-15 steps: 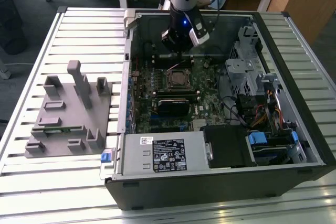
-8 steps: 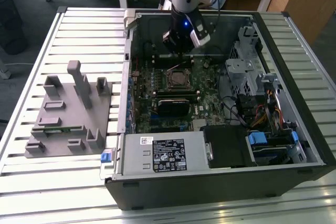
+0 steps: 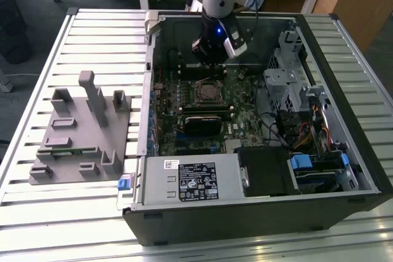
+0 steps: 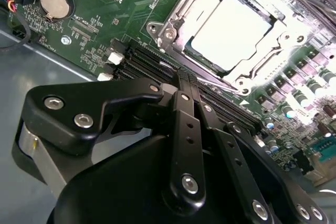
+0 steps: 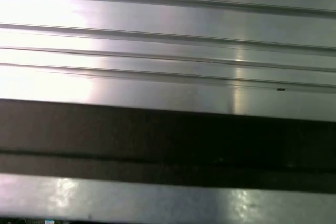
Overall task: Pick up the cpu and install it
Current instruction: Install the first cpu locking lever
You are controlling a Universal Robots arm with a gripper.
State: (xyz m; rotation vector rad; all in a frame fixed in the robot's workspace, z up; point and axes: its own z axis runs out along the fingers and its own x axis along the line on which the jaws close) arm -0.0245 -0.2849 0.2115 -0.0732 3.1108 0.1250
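The cpu (image 4: 231, 35), a flat square chip with a silvery-white top, lies inside the metal-framed socket (image 4: 173, 22) on the green motherboard (image 4: 105, 9). My gripper (image 4: 186, 80) hangs just above the board beside the socket, over the black memory slots. Its black fingers (image 4: 185, 124) are pressed together with nothing between them. In the exterior view the gripper (image 3: 212, 53) sits inside the open computer case (image 3: 368, 170), a little behind the socket (image 3: 209, 92).
A grey plastic fixture (image 3: 80, 133) holding a green memory stick (image 3: 69, 150) stands on the slatted metal table (image 3: 92, 35) at the exterior view's left. Drive cages and cables (image 3: 301, 121) crowd the case's right side. A power supply (image 3: 190, 179) fills the near part.
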